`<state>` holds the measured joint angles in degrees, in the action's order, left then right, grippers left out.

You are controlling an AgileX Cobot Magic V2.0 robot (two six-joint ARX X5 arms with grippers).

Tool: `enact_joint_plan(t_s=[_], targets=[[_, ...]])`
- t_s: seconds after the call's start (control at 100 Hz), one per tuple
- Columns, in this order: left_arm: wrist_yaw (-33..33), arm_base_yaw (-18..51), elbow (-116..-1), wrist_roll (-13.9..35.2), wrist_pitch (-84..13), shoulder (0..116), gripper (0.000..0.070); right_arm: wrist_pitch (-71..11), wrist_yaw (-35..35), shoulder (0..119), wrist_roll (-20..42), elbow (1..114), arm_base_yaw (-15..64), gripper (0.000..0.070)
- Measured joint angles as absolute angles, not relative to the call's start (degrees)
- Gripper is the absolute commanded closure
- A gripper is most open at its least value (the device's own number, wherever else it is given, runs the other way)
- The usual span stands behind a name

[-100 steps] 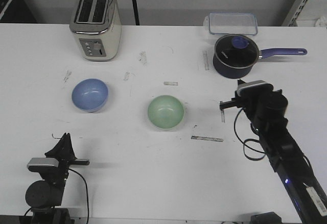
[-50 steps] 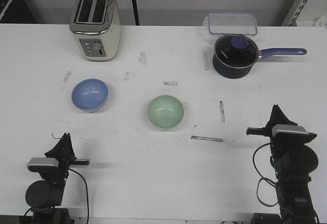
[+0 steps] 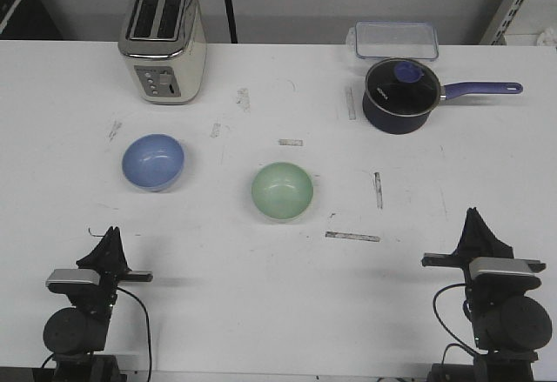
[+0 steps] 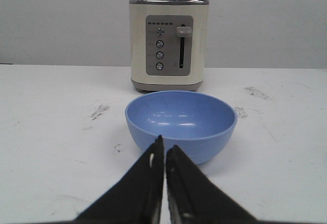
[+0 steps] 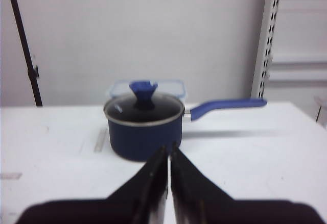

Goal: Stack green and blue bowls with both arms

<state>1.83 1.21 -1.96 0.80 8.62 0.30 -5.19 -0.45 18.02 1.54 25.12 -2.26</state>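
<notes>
Both bowls, blue (image 3: 153,161) and green (image 3: 282,191), sit apart on the table (image 3: 261,295), unstacked. Left pincer (image 4: 164,155) and right pincer (image 5: 169,155) are clenched empty, parked near the table's front edge.

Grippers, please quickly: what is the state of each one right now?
Left gripper: closed, holding nothing, short of the blue bowl.
Right gripper: closed, holding nothing, facing the saucepan.

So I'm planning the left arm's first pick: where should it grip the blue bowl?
Probably the rim of the blue bowl, on the side nearest the left gripper, one finger inside and one outside. It sits upright and open-topped, and its rounded outer wall offers no flat surface to pinch.
</notes>
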Motion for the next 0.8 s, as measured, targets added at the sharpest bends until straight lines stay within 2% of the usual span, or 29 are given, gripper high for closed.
enact_joint_plan(t_s=[0.8], targets=[[1.8,1.2,-2.0,0.8,8.6,0.3,0.0698,-3.1,-0.4,15.5,1.5,25.1,-2.3,0.0697]])
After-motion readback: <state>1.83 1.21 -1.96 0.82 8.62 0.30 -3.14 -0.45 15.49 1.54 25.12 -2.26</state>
